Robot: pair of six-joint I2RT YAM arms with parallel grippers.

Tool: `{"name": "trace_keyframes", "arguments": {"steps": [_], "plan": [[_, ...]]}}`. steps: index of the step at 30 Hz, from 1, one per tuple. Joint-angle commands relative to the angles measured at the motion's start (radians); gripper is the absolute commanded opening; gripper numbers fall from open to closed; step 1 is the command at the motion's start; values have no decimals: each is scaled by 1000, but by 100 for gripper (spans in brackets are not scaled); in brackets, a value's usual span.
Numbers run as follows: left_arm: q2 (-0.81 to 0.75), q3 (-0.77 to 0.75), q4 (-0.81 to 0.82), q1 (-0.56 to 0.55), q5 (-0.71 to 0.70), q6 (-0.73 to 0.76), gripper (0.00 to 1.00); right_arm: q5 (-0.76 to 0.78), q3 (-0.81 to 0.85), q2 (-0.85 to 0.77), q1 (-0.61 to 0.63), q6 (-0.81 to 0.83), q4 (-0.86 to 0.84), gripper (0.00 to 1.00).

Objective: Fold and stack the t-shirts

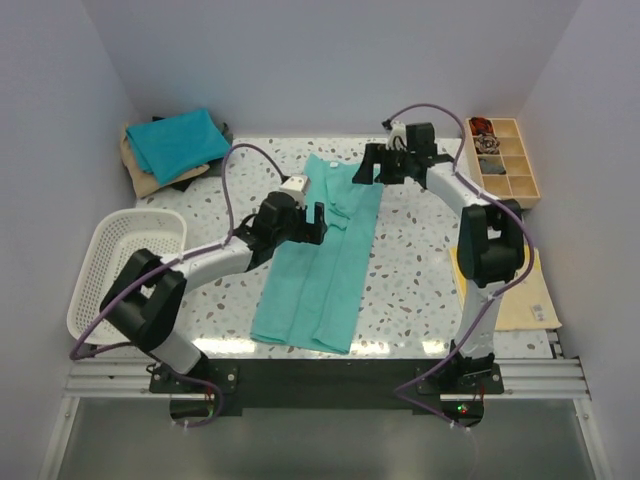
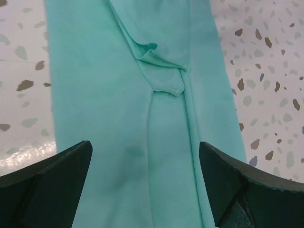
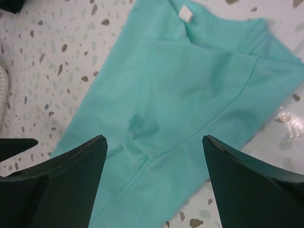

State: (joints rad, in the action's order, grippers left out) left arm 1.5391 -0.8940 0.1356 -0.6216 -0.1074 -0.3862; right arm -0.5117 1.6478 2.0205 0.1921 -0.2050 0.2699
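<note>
A light sea-green t-shirt (image 1: 325, 262) lies flat on the speckled table, folded lengthwise into a long strip, collar end far. My left gripper (image 1: 309, 222) is open just above its left side; in the left wrist view the cloth (image 2: 142, 118) fills the space between the fingers, with a bunched sleeve fold (image 2: 161, 71) ahead. My right gripper (image 1: 368, 165) is open over the collar end; the right wrist view shows the shirt (image 3: 190, 90) and its white neck label (image 3: 185, 14). A teal-blue t-shirt (image 1: 180, 142) lies folded on a stack of tan and dark shirts at the far left.
A white mesh basket (image 1: 125, 268) stands at the left edge. A tan compartment tray (image 1: 505, 160) with small items sits at the far right. Flat yellow and tan sheets (image 1: 525, 295) lie by the right arm's base.
</note>
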Motion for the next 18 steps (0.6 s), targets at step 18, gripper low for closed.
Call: {"name": "trace_keyframes", "arguments": {"steps": [18], "plan": [[586, -466, 371, 109, 469, -6, 100, 337, -496, -472, 4, -16, 9, 87]]}}
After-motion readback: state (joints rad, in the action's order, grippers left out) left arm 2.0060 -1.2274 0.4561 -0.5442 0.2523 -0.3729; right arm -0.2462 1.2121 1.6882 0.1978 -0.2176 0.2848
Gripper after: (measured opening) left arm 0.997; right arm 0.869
